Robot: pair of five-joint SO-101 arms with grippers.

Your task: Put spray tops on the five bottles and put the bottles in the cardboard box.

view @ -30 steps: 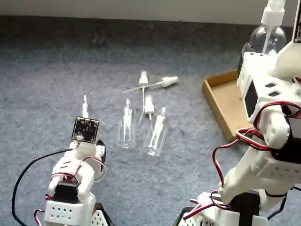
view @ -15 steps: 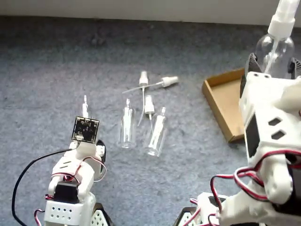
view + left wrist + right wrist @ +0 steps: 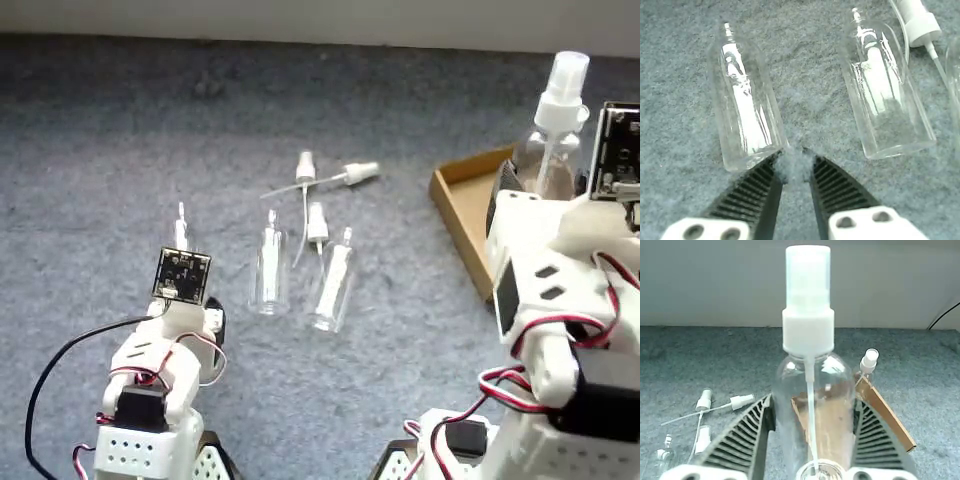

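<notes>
My right gripper (image 3: pixel 812 405) is shut on a clear bottle (image 3: pixel 812 380) fitted with a white spray top (image 3: pixel 807 300), held upright. In the high view this bottle (image 3: pixel 548 150) hangs over the far part of the cardboard box (image 3: pixel 470 215). A second capped bottle (image 3: pixel 867 362) stands at the box's far side. My left gripper (image 3: pixel 793 160) is shut and holds nothing, its tips at the base of a bare bottle (image 3: pixel 745 100) lying on the carpet. Two more bare bottles (image 3: pixel 270 270) (image 3: pixel 332 280) lie mid-table, with three loose spray tops (image 3: pixel 305 168) (image 3: pixel 355 174) (image 3: pixel 317 225) beside them.
Grey carpet covers the table, and a pale wall runs along its far edge. The left arm (image 3: pixel 160 380) sits at the near left, and the right arm's white body (image 3: pixel 560 330) rises at the near right beside the box.
My right gripper has carried the capped bottle down and to the left, over the box. The left arm and the loose bottles and tops have stayed put.
</notes>
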